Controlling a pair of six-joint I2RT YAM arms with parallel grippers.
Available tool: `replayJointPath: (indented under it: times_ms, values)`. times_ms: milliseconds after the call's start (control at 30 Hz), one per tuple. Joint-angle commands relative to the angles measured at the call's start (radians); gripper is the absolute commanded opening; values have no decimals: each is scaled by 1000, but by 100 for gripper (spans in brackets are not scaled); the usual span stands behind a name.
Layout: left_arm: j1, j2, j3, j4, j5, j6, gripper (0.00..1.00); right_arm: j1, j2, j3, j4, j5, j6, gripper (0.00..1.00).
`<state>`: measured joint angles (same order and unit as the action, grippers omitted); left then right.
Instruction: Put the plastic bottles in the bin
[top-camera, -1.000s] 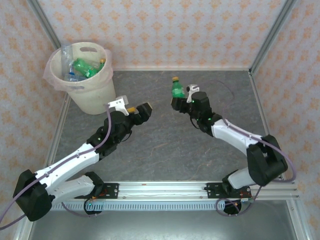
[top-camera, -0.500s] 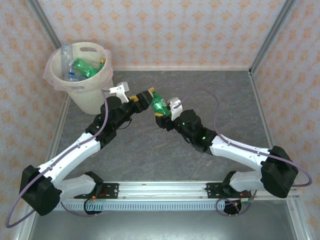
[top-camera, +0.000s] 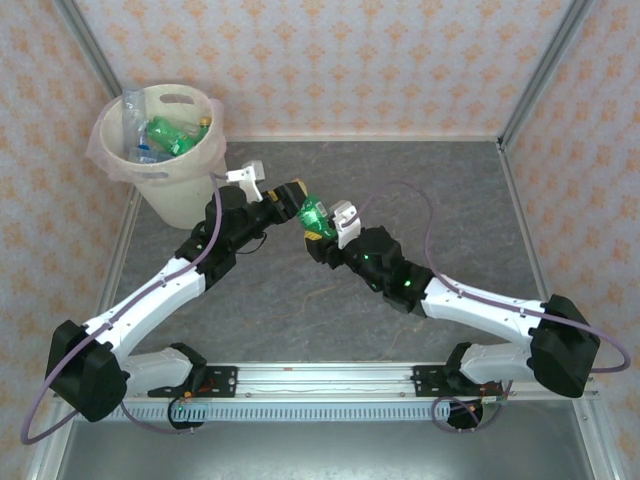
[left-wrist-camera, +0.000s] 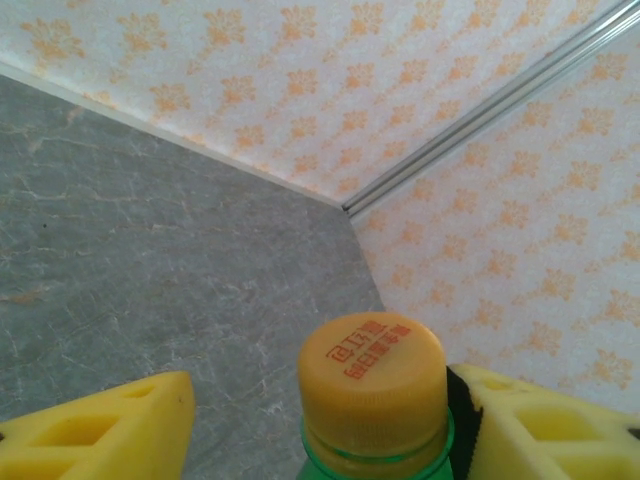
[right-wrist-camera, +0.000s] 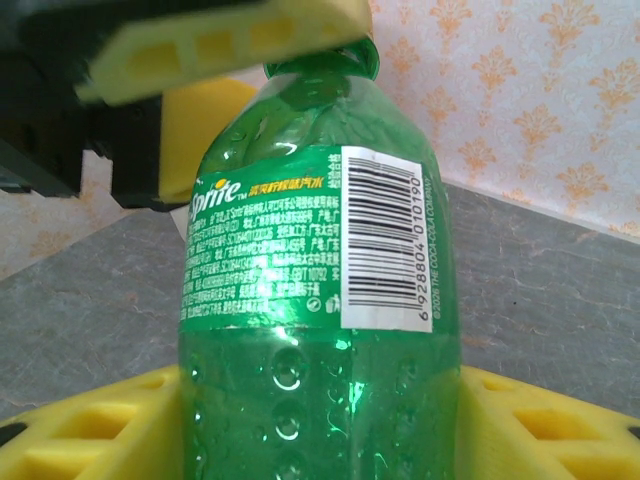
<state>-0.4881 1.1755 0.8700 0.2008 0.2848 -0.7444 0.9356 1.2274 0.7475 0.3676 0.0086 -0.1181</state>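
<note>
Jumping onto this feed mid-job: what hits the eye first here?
Mid-scene, a green bottle is caught between both arms: the right end effector is clamped on its body and the left end effector straddles its yellow cap. At the far left corner, the cream bin already holds several bottles.

Green bottle (right-wrist-camera: 320, 380), white barcode label (right-wrist-camera: 385, 240), orange cap (left-wrist-camera: 372, 375) with red lettering. Yellow pads (left-wrist-camera: 100, 430). Cream bin (top-camera: 185, 205), upper left. Grey veined table (top-camera: 300, 310). Pale walls (top-camera: 350, 60) with orange floral motifs.
</note>
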Motion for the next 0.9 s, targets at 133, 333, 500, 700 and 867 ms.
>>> replayJointPath:
  times_ms: [133,333,500,700,867]
  values:
    - [7,9,40,34,42,0,62,13,-33,-30,48,28,-19,61]
    - [9,15,49,34,57,5,55,19,-27,-31,54,25,-20,61]
    - [8,9,43,43,65,7,41,24,-18,-33,57,22,-20,61]
    - [8,6,35,62,59,7,29,25,-2,-25,62,44,-16,61]
    - [9,-16,30,56,16,23,27,26,-5,-21,61,64,-4,98]
